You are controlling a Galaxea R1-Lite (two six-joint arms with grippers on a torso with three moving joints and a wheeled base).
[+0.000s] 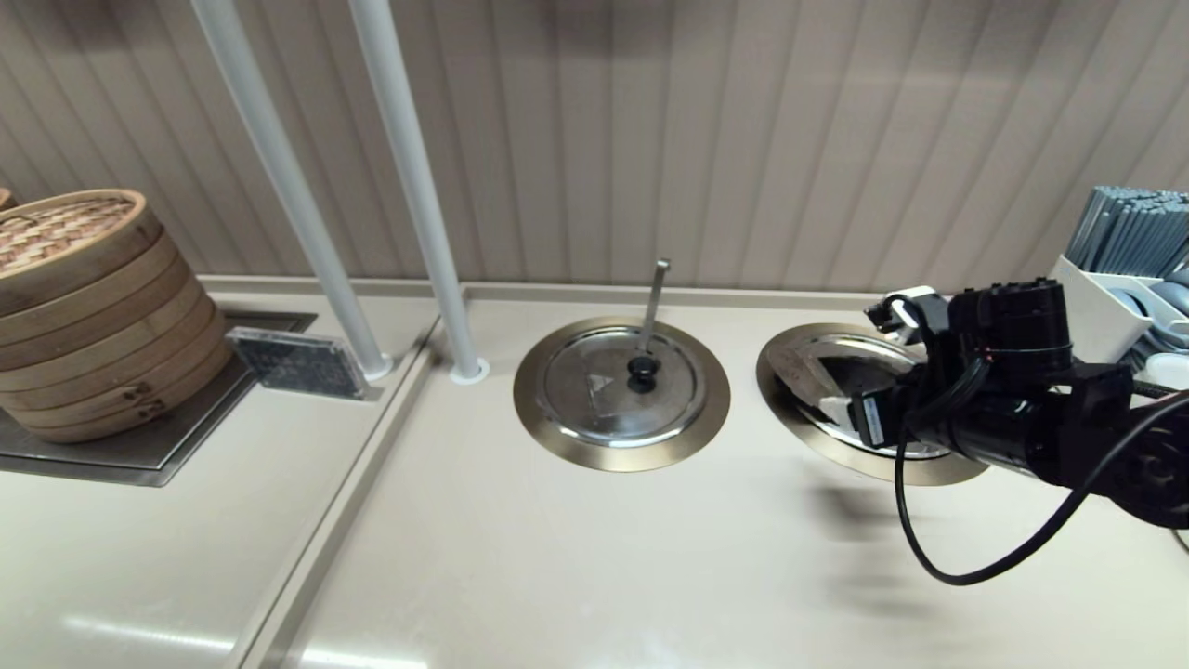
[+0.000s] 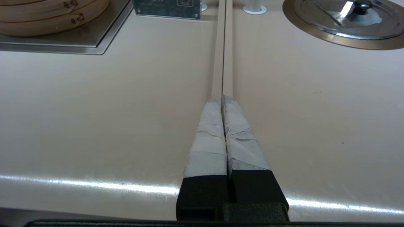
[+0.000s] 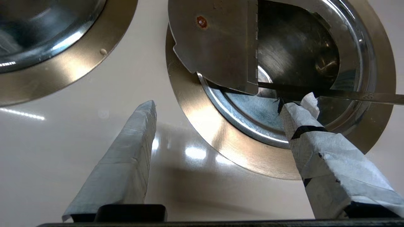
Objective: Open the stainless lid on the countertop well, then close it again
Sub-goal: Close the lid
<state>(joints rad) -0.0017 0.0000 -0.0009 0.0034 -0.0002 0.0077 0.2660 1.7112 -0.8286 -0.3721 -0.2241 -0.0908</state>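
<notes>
The countertop well [image 3: 202, 126] with its bronze flange lies at the right in the head view [image 1: 790, 423], half hidden behind my right arm [image 1: 1003, 372]. On the stainless lid, a hinged section [image 3: 217, 44] is folded back over the flange, and dark interior [image 3: 293, 53] shows beside it. The flat ladle handle [image 3: 353, 96] slants out sideways. The knob is hidden. My right gripper [image 3: 225, 104] hangs open above the well's near edge, one finger [image 3: 315, 142] by the ladle handle and the other over the counter. My left gripper [image 2: 222, 100] is shut on nothing, low over the counter seam.
The twin lid [image 1: 594, 390] with its upright ladle handle [image 1: 655, 297] sits mid-counter. Stacked bamboo steamers [image 1: 84, 307] stand at the left beside a dark placard [image 1: 297, 362]. Two white poles [image 1: 418, 186] rise behind. A white caddy of grey sticks [image 1: 1124, 242] is at the far right.
</notes>
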